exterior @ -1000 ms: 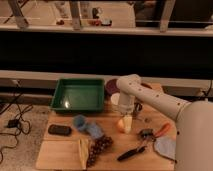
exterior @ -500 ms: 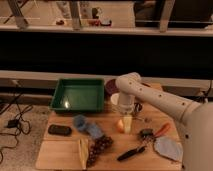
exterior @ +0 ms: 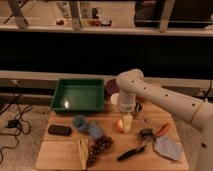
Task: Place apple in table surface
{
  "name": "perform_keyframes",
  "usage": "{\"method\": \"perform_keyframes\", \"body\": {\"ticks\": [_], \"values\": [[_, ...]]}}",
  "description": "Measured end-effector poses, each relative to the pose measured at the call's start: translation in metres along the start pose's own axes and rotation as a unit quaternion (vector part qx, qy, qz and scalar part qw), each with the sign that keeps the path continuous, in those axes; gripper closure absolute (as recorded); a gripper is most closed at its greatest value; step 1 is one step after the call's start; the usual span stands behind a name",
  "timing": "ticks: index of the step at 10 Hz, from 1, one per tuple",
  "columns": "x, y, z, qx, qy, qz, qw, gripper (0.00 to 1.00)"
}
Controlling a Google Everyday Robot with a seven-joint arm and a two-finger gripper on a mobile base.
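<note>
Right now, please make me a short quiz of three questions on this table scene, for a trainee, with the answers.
1. True or false: the apple lies inside the green tray.
2. What lies closest to the grapes? A) banana B) scissors C) dark flat object
3. Where is the claw?

Key:
1. False: it is on the table surface, in front of the tray.
2. A: the banana is right beside the grapes.
3. Low over the table, pointing down, right beside the apple.
</note>
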Motion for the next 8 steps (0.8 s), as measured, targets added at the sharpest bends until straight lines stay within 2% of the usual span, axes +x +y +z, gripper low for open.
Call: {"method": "perform_keyframes", "body": {"ticks": [4,5,8], "values": [[-0.018,0.025,-0.05,0.051,-0.01,-0.027,0.9983,0.2],[-0.02,0.033,-0.065,0.069,-0.021,-0.036,0.9967,0.2],[-0.019,0.049,-0.087,0.104,-0.04,-0.053,0.9923,0.2]]}}
